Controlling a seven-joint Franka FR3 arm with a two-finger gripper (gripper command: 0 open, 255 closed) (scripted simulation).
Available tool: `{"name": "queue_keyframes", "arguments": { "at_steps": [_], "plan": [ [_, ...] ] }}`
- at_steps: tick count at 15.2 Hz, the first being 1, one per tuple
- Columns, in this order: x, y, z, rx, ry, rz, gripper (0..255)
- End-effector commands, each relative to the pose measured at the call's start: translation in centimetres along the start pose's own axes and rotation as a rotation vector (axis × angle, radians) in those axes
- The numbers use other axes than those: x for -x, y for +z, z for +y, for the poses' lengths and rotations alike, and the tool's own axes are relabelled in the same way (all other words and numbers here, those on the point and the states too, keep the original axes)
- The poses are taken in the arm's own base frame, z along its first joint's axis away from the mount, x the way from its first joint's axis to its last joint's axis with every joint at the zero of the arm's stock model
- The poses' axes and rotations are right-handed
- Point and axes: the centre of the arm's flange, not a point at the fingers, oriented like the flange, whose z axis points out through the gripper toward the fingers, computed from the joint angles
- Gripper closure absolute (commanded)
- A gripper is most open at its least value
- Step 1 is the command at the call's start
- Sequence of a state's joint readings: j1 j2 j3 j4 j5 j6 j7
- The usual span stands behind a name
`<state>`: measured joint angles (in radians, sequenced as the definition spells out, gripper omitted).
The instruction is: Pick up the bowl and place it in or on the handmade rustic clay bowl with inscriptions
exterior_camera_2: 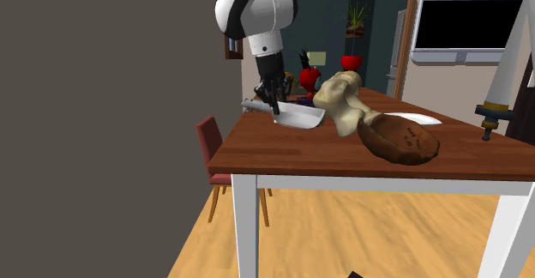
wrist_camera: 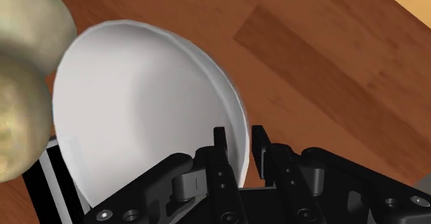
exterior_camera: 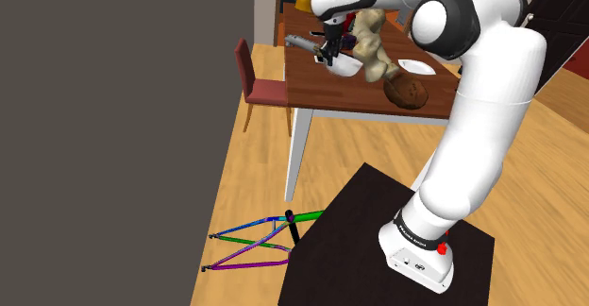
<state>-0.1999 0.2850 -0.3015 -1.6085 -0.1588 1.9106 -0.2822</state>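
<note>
A plain white bowl [exterior_camera: 344,67] [exterior_camera_2: 301,117] [wrist_camera: 138,112] stands tilted near the far-left part of the brown wooden table [exterior_camera_2: 283,152]. My black gripper [exterior_camera: 331,56] [exterior_camera_2: 276,106] [wrist_camera: 242,153] comes down on the bowl's rim, and its fingers [wrist_camera: 222,146] are shut on that rim, one inside and one outside. Whether the bowl still touches the table I cannot tell. The brown clay bowl [exterior_camera: 408,93] [exterior_camera_2: 399,137] with dark marks lies nearer the table's front edge, apart from the white bowl.
A large beige bone-shaped object [exterior_camera: 372,45] [exterior_camera_2: 345,101] [wrist_camera: 21,70] lies between the two bowls, close to the white one. A white plate [exterior_camera: 415,66] [exterior_camera_2: 413,117] sits behind. A red chair [exterior_camera: 261,85] [exterior_camera_2: 213,148] stands beside the table, a dark wall left. A coloured frame [exterior_camera: 253,243] lies on the floor.
</note>
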Motion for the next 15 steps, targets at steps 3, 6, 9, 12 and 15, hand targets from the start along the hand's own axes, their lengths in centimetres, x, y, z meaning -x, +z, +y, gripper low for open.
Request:
{"name": "queue_keyframes", "arguments": {
  "at_steps": [3, 6, 9, 12, 15],
  "plan": [
    [0.2, -2.4, 0.8, 0.003, 0.004, 0.002, 255],
    [0.3, -4.0, 1.2, 0.003, 0.004, 0.002, 255],
    [0.3, -5.5, 1.5, 0.003, 0.004, 0.002, 255],
    [0.4, -7.0, 1.9, 0.003, 0.004, 0.002, 255],
    [0.5, -8.6, 2.2, 0.003, 0.004, 0.002, 255]
  ]
}}
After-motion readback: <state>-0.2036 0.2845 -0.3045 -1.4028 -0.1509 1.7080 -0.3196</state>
